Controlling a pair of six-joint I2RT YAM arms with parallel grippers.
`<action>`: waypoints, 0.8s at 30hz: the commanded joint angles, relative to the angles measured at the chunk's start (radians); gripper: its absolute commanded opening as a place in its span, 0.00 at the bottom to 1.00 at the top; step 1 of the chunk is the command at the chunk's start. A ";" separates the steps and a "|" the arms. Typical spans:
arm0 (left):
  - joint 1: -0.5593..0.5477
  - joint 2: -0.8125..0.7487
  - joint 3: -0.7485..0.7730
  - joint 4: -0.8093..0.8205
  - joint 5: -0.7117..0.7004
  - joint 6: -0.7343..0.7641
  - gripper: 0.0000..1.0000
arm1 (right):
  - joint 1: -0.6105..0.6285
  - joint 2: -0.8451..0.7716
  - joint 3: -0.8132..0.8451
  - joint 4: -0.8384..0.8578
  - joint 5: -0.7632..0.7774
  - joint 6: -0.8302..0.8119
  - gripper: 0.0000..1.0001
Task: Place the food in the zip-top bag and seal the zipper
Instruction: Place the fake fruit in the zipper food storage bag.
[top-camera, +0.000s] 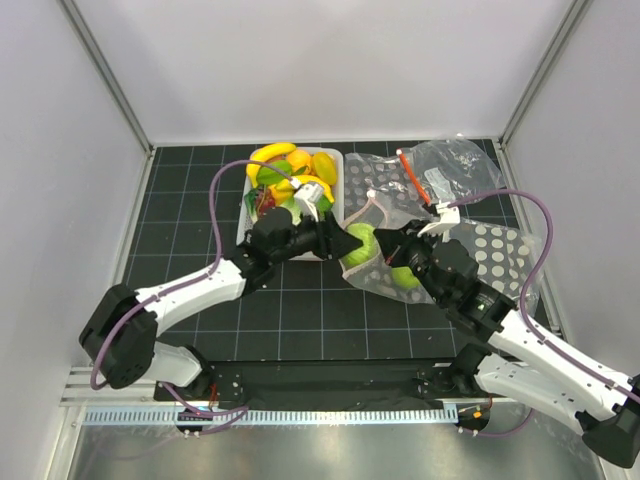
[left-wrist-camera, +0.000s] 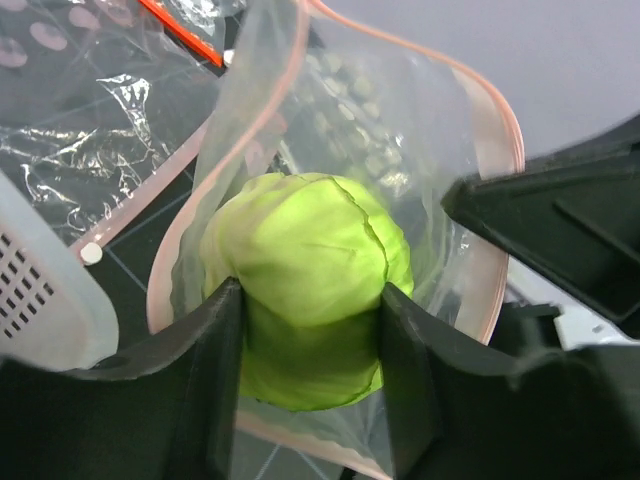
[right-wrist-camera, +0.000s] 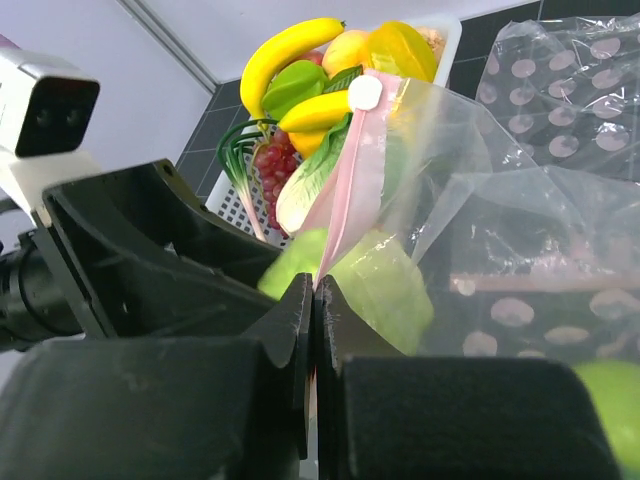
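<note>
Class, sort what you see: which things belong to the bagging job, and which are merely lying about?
Job: green lettuce, zip-top bag, pink zipper, bananas and other food waiting in the white basket.
Lying about: clear bag with orange-red strip, dotted clear plastic.

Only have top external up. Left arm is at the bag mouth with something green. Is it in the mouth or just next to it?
Observer: In the mouth. The left wrist view shows the left gripper half open around the lettuce, with the zipper of the bag curving round it on both sides.
Operator: What's holding the mouth up?
Observer: The right gripper. In its wrist view it is shut on the zipper, which rises from between its fingertips.
Operator: Gripping at the strip's end?
Observer: No. The white round tab at the end sits further up the strip, clear of the fingers.
</note>
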 joint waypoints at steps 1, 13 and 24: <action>-0.077 -0.005 0.092 -0.096 -0.117 0.125 0.51 | 0.003 -0.020 0.007 0.076 0.020 0.009 0.01; -0.165 -0.136 0.128 -0.254 -0.254 0.243 1.00 | 0.002 -0.011 0.030 -0.051 0.250 0.054 0.01; -0.039 -0.085 0.198 -0.529 -0.661 0.265 1.00 | 0.003 0.043 0.072 -0.130 0.339 0.044 0.01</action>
